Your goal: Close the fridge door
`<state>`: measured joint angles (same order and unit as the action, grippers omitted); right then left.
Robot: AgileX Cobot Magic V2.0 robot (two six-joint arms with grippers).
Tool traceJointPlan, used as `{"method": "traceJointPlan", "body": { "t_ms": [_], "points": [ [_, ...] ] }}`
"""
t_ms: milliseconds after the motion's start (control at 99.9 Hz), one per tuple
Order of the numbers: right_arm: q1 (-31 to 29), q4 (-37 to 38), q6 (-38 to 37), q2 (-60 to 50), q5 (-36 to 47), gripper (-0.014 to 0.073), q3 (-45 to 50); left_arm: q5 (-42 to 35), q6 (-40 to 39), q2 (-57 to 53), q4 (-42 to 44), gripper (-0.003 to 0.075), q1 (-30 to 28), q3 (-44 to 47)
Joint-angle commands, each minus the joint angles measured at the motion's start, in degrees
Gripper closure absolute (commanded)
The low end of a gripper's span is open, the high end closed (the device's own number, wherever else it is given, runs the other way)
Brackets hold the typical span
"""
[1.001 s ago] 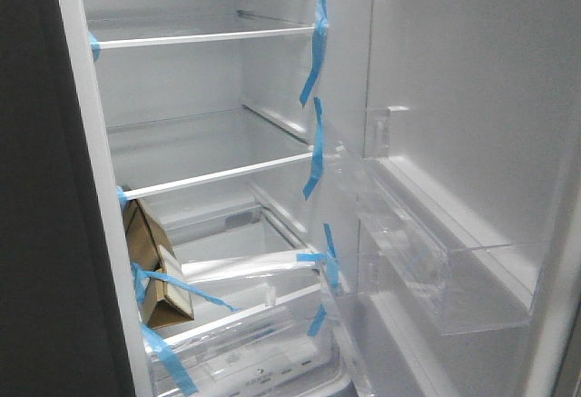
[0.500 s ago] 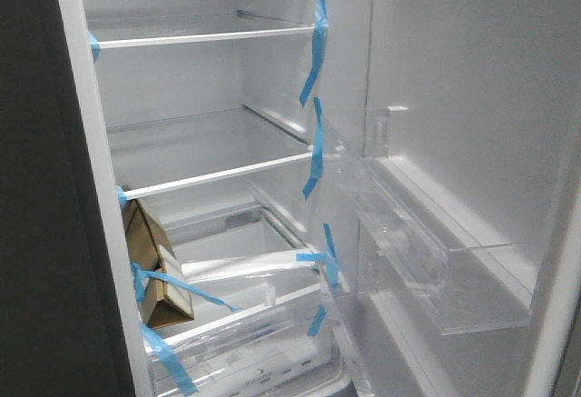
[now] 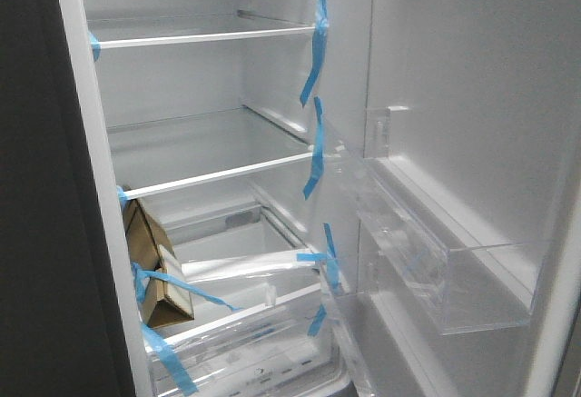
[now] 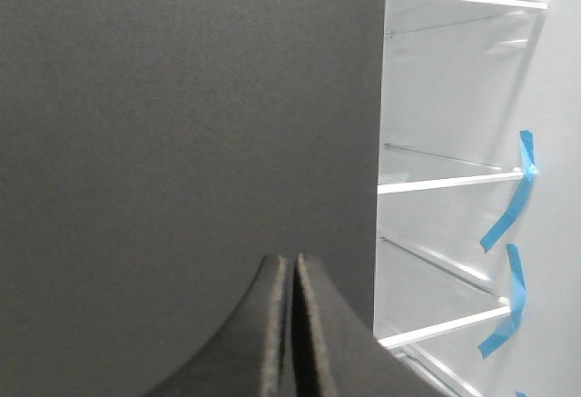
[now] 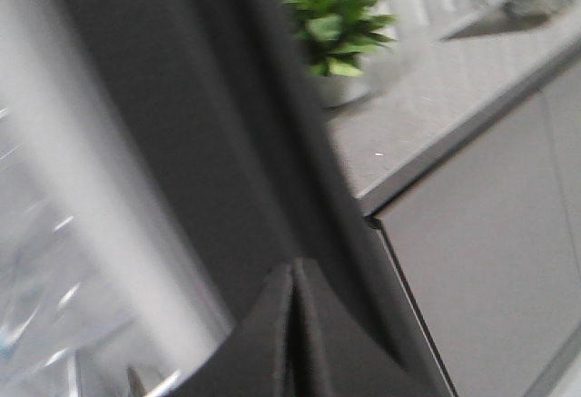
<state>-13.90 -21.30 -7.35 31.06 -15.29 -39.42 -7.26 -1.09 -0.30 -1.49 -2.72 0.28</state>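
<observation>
Both end effectors, left (image 4: pixel 292 324) and right (image 5: pixel 295 333), are pinched closed, empty. Your fridge door (image 3: pixel 472 124) is stiff, heavy, handleless: push its outer edge.

Fridge door (image 3: pixel 472 124) cut off at right edge; right wrist view motion-blurred; brown carton (image 3: pixel 156 274) partly hidden.

Fridge door (image 3: pixel 472 124) open, white lining exposed
</observation>
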Motion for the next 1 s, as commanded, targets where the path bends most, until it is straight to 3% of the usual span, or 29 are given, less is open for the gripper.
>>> {"method": "traceJointPlan", "body": {
  "t_ms": [0,150,220,550,991],
  "points": [
    [-5.4,-9.5,3.0,2.4,4.3,0.0639,-2.0,-4.2,-0.2,-1.0,-0.2,0.074,0.4,2.0],
    [-10.8,-25.3,6.6,6.9,6.8,0.0639,-2.0,-4.2,-0.2,-1.0,-0.2,0.074,0.4,2.0],
    [-11.3,-29.4,7.3,9.6,7.7,0.0639,-2.0,-4.2,-0.2,-1.0,-0.2,0.074,0.4,2.0],
    [-11.3,-36.5,8.1,20.7,7.4,0.0639,-4.4,-4.2,-0.2,-1.0,-0.2,0.074,0.4,2.0],
    [-11.3,-47.4,10.8,33.4,-3.6,0.0639,-20.5,-4.2,-0.2,-1.0,-0.2,0.074,0.4,2.0]
  ]
}}
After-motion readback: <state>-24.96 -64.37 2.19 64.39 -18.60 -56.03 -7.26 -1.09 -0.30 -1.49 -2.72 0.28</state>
